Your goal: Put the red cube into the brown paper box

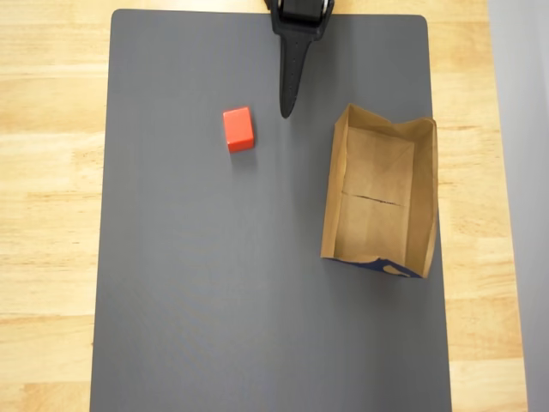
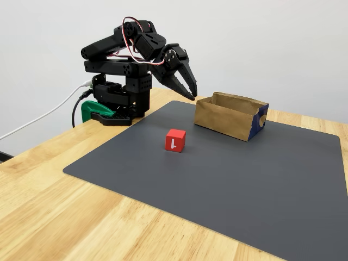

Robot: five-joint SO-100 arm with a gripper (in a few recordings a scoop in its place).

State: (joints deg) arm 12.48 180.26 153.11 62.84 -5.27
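Note:
The red cube (image 1: 238, 129) (image 2: 175, 140) rests on the dark grey mat, with a white "1" on the face turned toward the fixed view. The brown paper box (image 1: 380, 190) (image 2: 231, 115) stands open-topped on the mat to the cube's right in the overhead view, its dark blue edge at the near end. My black gripper (image 1: 286, 110) (image 2: 191, 93) hangs shut above the mat, between cube and box, near the mat's far edge. It holds nothing and touches neither.
The grey mat (image 1: 214, 300) (image 2: 261, 185) covers most of a light wooden table (image 1: 51, 215). The arm's base (image 2: 117, 103) with a green clamp sits at the table's far edge. A white cable runs off to the left in the fixed view.

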